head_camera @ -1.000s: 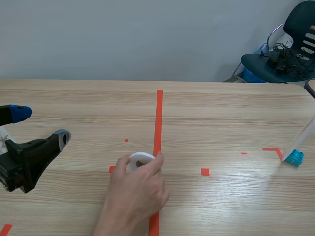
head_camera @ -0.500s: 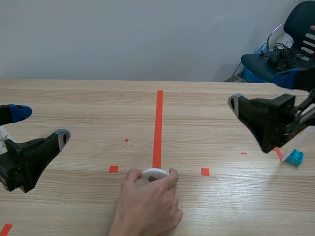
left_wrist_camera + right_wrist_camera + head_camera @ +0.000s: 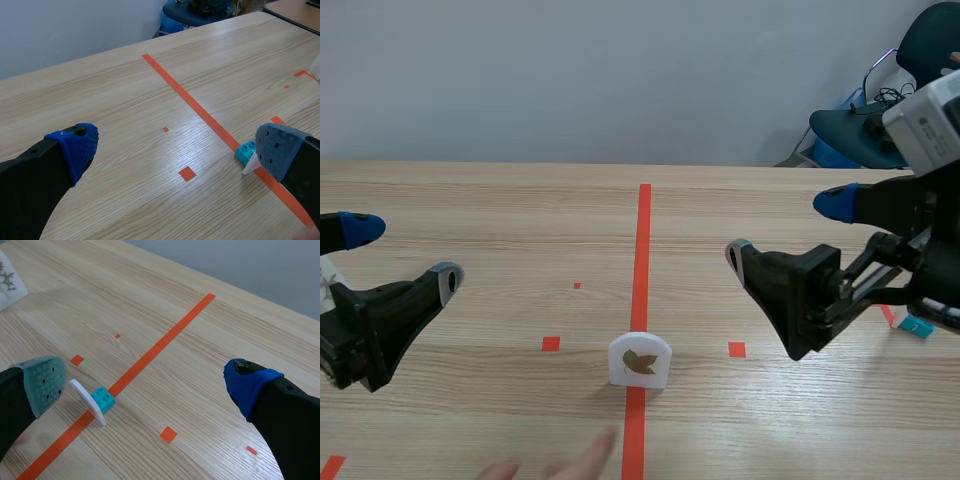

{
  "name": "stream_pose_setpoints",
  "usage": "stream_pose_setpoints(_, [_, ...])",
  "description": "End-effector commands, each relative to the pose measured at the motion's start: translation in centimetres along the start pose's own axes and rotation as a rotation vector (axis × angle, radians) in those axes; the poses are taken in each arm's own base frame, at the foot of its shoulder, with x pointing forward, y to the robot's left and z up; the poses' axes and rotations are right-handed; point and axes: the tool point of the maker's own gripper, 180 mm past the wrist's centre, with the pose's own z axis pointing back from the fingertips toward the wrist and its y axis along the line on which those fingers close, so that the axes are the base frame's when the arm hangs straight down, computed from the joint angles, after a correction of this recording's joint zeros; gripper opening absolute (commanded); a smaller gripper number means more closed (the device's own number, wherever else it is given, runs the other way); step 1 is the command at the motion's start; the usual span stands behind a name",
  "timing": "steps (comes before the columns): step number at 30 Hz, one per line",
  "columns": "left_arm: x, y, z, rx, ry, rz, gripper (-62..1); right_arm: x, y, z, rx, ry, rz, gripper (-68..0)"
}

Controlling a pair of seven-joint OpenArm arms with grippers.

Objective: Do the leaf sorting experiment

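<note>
A small white card with a brown leaf picture (image 3: pixel 639 361) stands upright on the long orange-red tape line, near the table's front. In the wrist views it is edge-on, with a cyan brick (image 3: pixel 246 151) as its base (image 3: pixel 102 398). My left gripper (image 3: pixel 402 255) hangs open at the left, well apart from the card. In its own view the left gripper (image 3: pixel 177 147) holds nothing. My right gripper (image 3: pixel 788 228) is open above the table, right of the card. Ahead of the empty right gripper (image 3: pixel 147 381), the card stands nearer its grey-green padded finger.
A person's fingertips (image 3: pixel 560 468) show at the near edge, short of the card. A cyan brick (image 3: pixel 920 327) peeks out behind my right arm. Another white card with a dark branching drawing (image 3: pixel 7 281) stands far ahead of the right gripper. A chair (image 3: pixel 890 120) is beyond the table's far right corner.
The person's hand stood the leaf card on the tape line, let go and drew back to the near edge. My right arm came in and moved toward the middle. The left arm stayed still.
</note>
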Motion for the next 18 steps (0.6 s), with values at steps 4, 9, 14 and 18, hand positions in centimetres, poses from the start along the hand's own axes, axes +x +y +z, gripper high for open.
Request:
stream_pose_setpoints(4, [1.2,0.0,-0.1,-0.005,-0.042,-0.004,1.4,0.9,-0.5,0.1,-0.007,-0.03,0.011,-1.9])
stream_pose_setpoints(9, [1.2,0.0,-0.1,-0.005,-0.042,-0.004,1.4,0.4,-0.5,0.1,-0.006,-0.006,0.01,-2.3])
stream_pose_setpoints(14, [1.2,0.0,-0.1,-0.005,-0.042,-0.004,1.4,-1.3,0.2,-0.1,0.015,0.053,-0.015,-2.3])
stream_pose_setpoints(18, [1.2,0.0,-0.1,-0.005,-0.042,-0.004,1.4,-3.8,1.5,-0.7,0.052,0.094,-0.042,-2.3])
